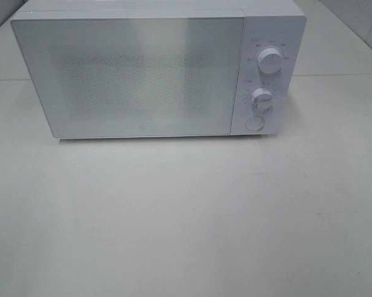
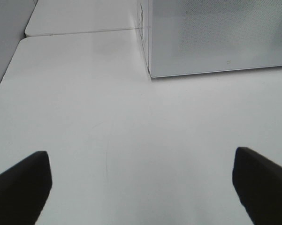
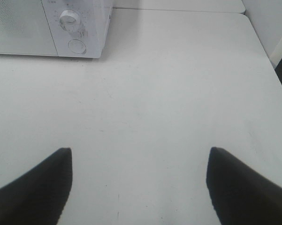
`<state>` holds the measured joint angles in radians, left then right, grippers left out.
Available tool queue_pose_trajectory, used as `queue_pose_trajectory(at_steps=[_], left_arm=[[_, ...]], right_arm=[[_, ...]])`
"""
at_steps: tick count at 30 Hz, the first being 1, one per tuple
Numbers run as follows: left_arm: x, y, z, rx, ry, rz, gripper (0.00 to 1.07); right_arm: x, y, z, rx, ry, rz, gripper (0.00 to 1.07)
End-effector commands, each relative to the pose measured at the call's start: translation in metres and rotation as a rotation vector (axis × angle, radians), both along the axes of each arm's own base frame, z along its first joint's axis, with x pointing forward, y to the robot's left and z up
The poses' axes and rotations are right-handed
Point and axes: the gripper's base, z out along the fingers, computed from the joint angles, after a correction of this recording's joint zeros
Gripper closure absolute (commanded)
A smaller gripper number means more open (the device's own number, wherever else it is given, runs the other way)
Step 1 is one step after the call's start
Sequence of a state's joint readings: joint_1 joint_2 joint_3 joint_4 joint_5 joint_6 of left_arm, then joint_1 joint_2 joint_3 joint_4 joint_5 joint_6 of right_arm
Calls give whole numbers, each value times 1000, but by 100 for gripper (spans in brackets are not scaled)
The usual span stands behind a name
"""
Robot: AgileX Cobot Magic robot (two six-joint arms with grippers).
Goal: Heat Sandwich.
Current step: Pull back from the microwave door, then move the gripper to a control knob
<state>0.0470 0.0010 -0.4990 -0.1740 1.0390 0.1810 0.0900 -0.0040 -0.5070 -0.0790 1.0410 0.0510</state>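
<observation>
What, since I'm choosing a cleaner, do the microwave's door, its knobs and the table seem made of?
Door: probably glass or glossy plastic, mirror-like sheen over a dotted mesh. Knobs: likely white plastic, smooth, slight gloss. Table: matte white laminate, perhaps; flat, faintly scuffed.

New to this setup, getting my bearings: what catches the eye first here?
A white microwave, door shut, stands at the far side of the table, its upper knob, lower knob and round button on the right panel. The left tool and right tool hang open above the table. No sandwich is in view.

Spread jaws over table (image 2: 131, 117), microwave (image 2: 216, 37) beyond
</observation>
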Motion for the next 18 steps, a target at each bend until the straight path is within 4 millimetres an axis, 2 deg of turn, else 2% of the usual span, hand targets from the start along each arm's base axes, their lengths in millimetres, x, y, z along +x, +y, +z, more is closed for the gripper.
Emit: queue_pose_trajectory(at_steps=[1, 18], left_arm=[[-3, -1, 0, -16, -28, -14, 3], [-5, -1, 0, -12, -35, -12, 3]], right_arm=[[-4, 0, 0, -4, -31, -5, 31], [-4, 0, 0, -2, -31, -4, 31]])
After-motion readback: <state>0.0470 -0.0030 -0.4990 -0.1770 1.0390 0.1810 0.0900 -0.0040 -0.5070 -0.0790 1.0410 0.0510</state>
